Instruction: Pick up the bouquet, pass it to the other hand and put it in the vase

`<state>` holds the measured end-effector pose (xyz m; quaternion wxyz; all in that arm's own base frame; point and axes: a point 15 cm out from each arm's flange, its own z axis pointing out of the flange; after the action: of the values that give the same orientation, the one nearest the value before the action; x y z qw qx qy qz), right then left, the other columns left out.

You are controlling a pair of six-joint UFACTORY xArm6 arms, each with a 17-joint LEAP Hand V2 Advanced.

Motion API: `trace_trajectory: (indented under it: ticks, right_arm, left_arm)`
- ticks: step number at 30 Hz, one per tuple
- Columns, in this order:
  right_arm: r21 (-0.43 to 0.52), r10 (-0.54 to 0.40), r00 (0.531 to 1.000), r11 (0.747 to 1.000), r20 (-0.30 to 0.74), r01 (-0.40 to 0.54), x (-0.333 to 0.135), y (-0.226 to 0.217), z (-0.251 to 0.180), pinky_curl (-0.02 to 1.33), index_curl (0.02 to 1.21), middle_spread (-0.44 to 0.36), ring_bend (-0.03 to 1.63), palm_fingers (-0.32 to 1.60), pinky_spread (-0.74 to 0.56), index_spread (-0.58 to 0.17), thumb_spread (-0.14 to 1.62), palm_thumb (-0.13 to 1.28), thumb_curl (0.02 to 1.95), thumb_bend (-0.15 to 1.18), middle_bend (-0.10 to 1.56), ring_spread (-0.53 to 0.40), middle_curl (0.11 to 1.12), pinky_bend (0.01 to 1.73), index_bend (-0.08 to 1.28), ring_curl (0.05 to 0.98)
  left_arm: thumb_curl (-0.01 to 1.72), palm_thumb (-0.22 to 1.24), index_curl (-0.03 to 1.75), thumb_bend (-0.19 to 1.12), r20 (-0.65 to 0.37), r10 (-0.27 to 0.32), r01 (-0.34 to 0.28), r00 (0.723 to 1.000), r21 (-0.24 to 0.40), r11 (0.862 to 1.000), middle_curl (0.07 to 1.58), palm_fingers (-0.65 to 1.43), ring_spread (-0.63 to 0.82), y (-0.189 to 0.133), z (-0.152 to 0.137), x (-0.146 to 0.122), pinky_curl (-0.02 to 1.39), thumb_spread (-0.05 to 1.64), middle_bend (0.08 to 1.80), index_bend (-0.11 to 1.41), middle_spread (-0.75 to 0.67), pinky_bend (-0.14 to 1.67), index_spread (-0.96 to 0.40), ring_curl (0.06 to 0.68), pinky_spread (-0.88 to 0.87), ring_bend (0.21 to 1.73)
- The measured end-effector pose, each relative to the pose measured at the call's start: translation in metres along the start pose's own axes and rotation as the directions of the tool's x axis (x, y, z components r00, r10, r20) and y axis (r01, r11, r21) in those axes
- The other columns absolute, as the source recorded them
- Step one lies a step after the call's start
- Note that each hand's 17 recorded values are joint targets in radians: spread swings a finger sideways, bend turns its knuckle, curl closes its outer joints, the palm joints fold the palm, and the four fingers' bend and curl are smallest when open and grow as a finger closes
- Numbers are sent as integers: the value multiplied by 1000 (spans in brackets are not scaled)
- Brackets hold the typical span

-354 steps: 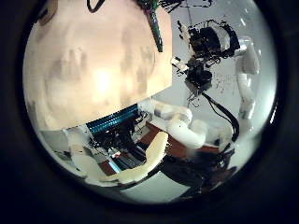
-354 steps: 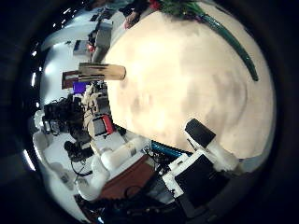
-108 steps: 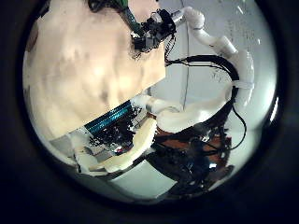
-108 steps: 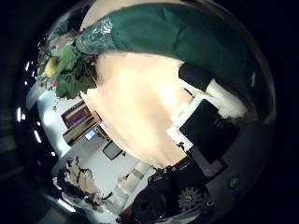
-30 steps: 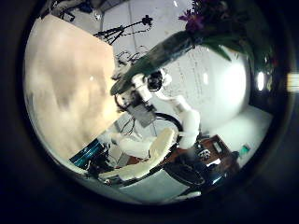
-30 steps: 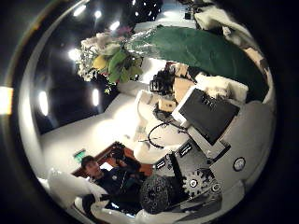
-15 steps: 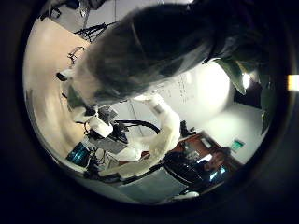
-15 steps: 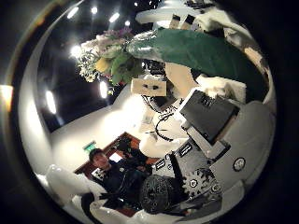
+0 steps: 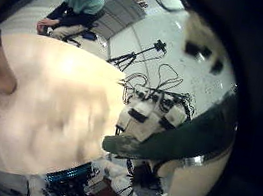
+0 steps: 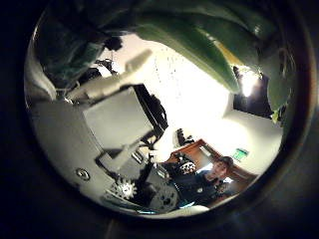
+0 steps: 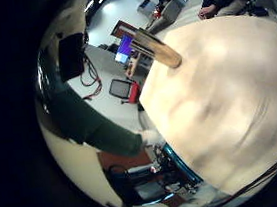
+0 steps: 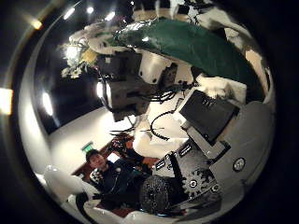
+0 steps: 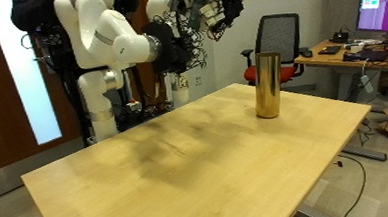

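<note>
My right hand [image 12: 213,114] is shut on the bouquet, its fingers curled round the dark green wrap [image 12: 187,47]; the flowers [image 12: 82,49] stick out past it. The bouquet is held high above the table. My left hand [image 12: 131,79] is right beside the wrap, which lies close across its palm [image 10: 199,45]. Whether the left fingers are curled round it does not show. In the outside view the hands [image 13: 213,5] are bunched at the top edge and the bouquet is not visible. The tall gold vase [image 13: 266,85] stands upright near the far edge of the wooden table [image 13: 184,164].
Behind the vase stand an office chair [image 13: 281,39] and a desk with a monitor [image 13: 377,19]. The table's edge runs just past the vase.
Within the last second the left palm has closed in on the bouquet, whose wrap now lies across its view. The right hand had lifted the bouquet off the table before that.
</note>
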<state>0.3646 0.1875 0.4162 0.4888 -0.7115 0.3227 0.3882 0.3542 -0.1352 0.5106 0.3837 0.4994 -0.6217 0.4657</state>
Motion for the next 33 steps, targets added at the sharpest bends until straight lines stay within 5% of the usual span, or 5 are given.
trace_trajectory:
  ticks: [10,14,15,21,33]
  right_arm:
    - [14,2,999,1000,-37,-2,10,-2,-4,807,807,-155,1317,917,-410,-251,729,898,726,-46,1125,-224,686,1114,783,569]
    - [27,36,999,999,-31,-35,20,4,-1,744,750,-147,1250,375,-487,-241,811,902,667,-23,944,-235,645,1003,510,548]
    - [31,52,998,998,-23,-51,24,8,2,758,739,-115,1168,41,-397,-240,833,888,652,-31,845,-196,615,915,491,544]
    - [48,107,994,993,-3,-107,41,19,1,586,513,19,760,-276,30,-313,901,797,573,-54,455,20,423,721,279,340]
    - [125,168,986,978,4,-167,63,16,-26,380,219,135,375,-133,351,-393,960,703,441,-29,155,194,273,476,112,218]
  left_arm:
    - [500,1000,462,1,-32,34,-33,999,47,998,736,1196,-480,-7,-8,10,576,722,1054,437,-511,1115,-500,500,-645,1282]
    - [615,1086,608,-14,-15,64,-63,998,76,995,781,1104,-460,-9,-13,13,600,476,1100,508,-506,1134,-590,526,-608,1338]
    - [641,1093,653,-18,-9,71,-70,997,84,994,790,1089,-455,-10,-14,14,604,416,1108,513,-502,1131,-611,530,-603,1348]
    - [734,1105,884,-20,24,115,-117,993,119,986,828,1057,-441,-13,-22,22,625,265,1126,488,-492,1134,-690,539,-584,1370]
    - [823,1115,1213,-19,124,181,-205,976,221,954,856,1059,-441,-25,-69,45,640,170,1130,349,-486,1118,-768,539,-581,1368]
